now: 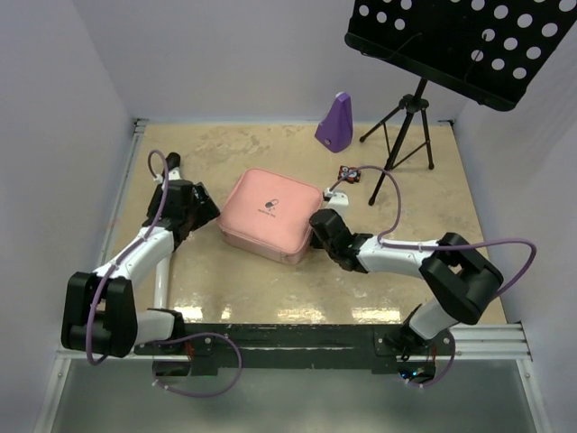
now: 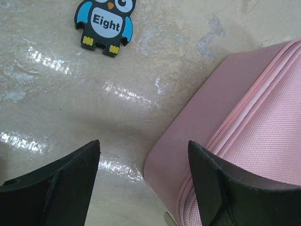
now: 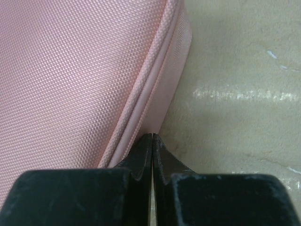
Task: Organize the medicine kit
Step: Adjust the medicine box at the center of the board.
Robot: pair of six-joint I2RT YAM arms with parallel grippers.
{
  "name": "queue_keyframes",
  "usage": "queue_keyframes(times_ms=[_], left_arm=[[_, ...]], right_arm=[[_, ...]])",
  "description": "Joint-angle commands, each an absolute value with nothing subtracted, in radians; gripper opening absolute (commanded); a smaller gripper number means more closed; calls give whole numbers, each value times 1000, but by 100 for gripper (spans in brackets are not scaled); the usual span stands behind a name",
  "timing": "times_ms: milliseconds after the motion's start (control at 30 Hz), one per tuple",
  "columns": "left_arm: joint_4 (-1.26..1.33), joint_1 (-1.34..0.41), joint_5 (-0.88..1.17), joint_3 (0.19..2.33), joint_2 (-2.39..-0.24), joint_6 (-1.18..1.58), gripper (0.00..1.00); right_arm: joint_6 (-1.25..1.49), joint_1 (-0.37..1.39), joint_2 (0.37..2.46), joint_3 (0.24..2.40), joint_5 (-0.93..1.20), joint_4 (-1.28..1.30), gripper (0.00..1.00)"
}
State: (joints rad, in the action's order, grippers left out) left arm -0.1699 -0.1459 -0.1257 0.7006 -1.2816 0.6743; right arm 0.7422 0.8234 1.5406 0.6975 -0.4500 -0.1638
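Note:
The medicine kit point(image 1: 270, 215) is a pink zip case lying closed in the middle of the table, pill logo up. My left gripper point(image 1: 209, 212) is at its left corner and open. In the left wrist view the left gripper point(image 2: 144, 143) straddles that corner of the kit point(image 2: 263, 117), one finger over the table and one over the case. A small metal tab point(image 2: 170, 219) shows by the zip. My right gripper point(image 1: 317, 225) is at the kit's right edge. In the right wrist view the right gripper point(image 3: 152, 135) is shut, its tips against the kit's point(image 3: 70, 70) side below the zip seam. I cannot tell whether anything thin is pinched.
A purple metronome-shaped object point(image 1: 334, 122) stands at the back. A black music stand point(image 1: 469, 41) on a tripod point(image 1: 406, 126) is at the back right. A small red and black item point(image 1: 349, 173) lies behind the kit. An owl tag reading "Eight" point(image 2: 106, 23) lies left of the kit.

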Motion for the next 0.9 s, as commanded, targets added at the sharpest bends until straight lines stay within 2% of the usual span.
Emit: queue_keyframes(times_ms=[0,333,467,567,600,733,800,867], left_arm=[[-110,-140,-61,655,-1250,706,79],[-106,-140,-5,611,-1198,718,77],[-182,-138,-87,638,-1152,704,77],[-261,-127,-165,692,-1112,683,78],[-270,-124,-176,702,-1089,677,78],[-272,-120,-169,745,-1017,675,79],[-230,-121,-100,758,-999,678,79],[-172,-121,21,761,-996,693,77]], right_arm=[[667,822,1565,779,-420,-259,0],[609,819,1683,888,-377,-313,0],[603,813,1680,896,-403,-299,0],[604,807,1590,839,-446,-279,0],[601,807,1548,816,-449,-279,3],[589,810,1390,701,-445,-282,28],[583,822,1315,645,-427,-305,43],[565,859,1247,595,-423,-336,52]])
